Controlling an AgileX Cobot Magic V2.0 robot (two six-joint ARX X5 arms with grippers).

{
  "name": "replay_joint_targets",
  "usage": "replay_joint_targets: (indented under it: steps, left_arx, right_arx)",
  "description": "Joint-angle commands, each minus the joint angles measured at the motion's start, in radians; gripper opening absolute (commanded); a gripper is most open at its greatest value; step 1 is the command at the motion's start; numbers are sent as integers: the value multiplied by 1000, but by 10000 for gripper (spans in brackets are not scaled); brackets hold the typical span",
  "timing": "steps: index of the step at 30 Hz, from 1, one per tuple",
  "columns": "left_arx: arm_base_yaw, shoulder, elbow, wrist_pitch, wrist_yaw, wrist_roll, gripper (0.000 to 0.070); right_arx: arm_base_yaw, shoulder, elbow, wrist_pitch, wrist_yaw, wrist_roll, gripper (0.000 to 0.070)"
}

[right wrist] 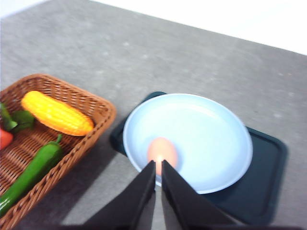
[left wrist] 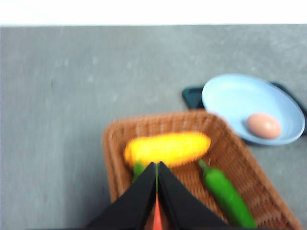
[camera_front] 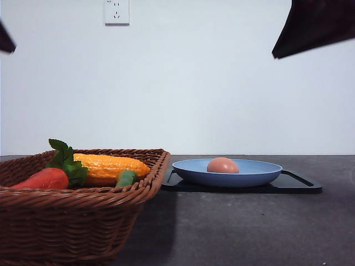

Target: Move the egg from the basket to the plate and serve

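Note:
The pinkish-brown egg (camera_front: 222,165) (right wrist: 162,151) (left wrist: 264,125) lies in the light blue plate (camera_front: 249,176) (right wrist: 211,139) (left wrist: 235,98), toward its basket side. The plate rests on a black tray (camera_front: 299,185) (right wrist: 261,187). The brown wicker basket (camera_front: 77,216) (left wrist: 225,143) (right wrist: 91,108) stands to the left and holds vegetables. My left gripper (left wrist: 157,165) hangs high over the basket, fingers pressed together with nothing between them. High over the plate, my right gripper (right wrist: 158,164) is shut and empty, its tips in line with the egg below.
In the basket lie a yellow corn cob (camera_front: 108,165) (left wrist: 168,148), a red-orange carrot with green leaves (camera_front: 47,178) and a green pepper (left wrist: 228,194) (right wrist: 31,175). Dark grey tabletop (camera_front: 249,227) stretches in front of the tray. A white wall with a socket (camera_front: 116,11) stands behind.

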State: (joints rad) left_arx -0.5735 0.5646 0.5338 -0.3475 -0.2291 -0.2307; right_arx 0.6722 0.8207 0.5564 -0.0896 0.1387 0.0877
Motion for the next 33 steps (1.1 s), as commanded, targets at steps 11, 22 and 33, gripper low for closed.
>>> replay_joint_targets:
  steps: [11,22,33]
  left_arx:
    - [-6,10,5,31,12,-50,0]
    - [-6,10,5,31,12,-50,0]
    - [42,-190,-13,33,12,62,0]
  right_arx:
    - [11,13,-26,44,2,17,0]
    - [11,13,-26,45,3,17,0]
    - [11,13,-26,45,2,17,0]
